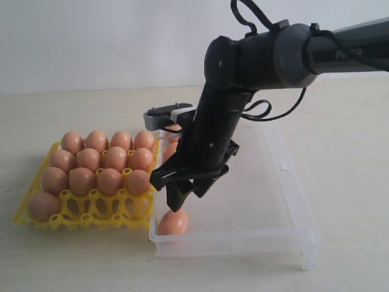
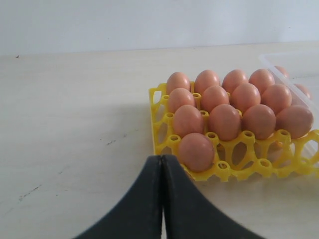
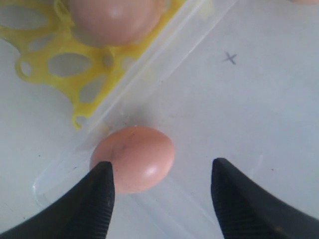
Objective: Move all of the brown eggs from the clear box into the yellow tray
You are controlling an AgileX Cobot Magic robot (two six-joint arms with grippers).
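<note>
- The right gripper [image 3: 162, 168] hangs over the clear box [image 1: 243, 244] with its jaws spread wide, gripping nothing.
- The nearest egg [image 3: 133, 158] lies just below it on the box floor. It sits in the corner beside the yellow tray [image 1: 91, 216], close against the wall.
- The relation that matters is that this egg is not centred in the gap. It sits toward the finger [image 3: 94, 199] on the box-wall side, partly under that fingertip. The other finger stands well clear of it over bare floor.
- Its long axis runs roughly from one finger toward the other, a little skewed. Closing from here would likely squeeze it end to end and off-centre.
- I judge a small shift toward the wall is needed before descending, and the wall leaves that finger little room.
- At least two more brown eggs [image 1: 172, 149] show in the box beyond the gripper, partly hidden behind the arm.
- The tray lies just across the wall from the gripper and holds thirteen eggs [image 1: 97, 161]. Most cups in the row closest to the gripper stand empty.
- The left gripper [image 2: 162, 199] is pressed together and pinches nothing. It hangs over the tabletop [image 2: 75, 149] on the side of the tray away from the box, so the right arm is by far the nearer to the egg.
</note>
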